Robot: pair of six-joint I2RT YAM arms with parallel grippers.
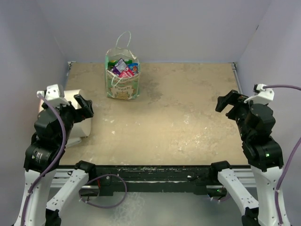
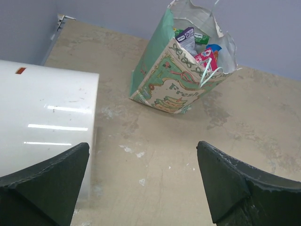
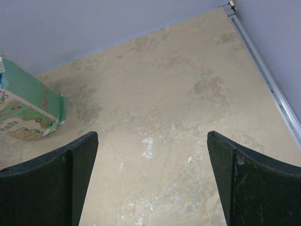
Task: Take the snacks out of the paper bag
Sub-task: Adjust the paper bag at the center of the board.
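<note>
You had the paper bag (image 2: 160, 80) with mint-green sides and a pale grey-white interior, and a cream front printed with green lettering and green-and-red ornament. Its string handles (image 2: 205, 73) were white. The snacks (image 2: 188, 37) inside showed you purple, pink-red, blue and green wrappers. The cylinder (image 2: 47, 108) was glossy white, with a small orange-red mark near one end. The table (image 1: 188, 117) was mottled beige with darker stains and white flecks. The left gripper (image 2: 142, 146) and right gripper (image 3: 153, 134) were matt black. The walls (image 1: 164, 28) were pale lilac-grey.

Overhead view looks down on the whole table (image 1: 188, 117); both low, forward-facing wrist views share the paper bag (image 2: 171, 84).
</note>
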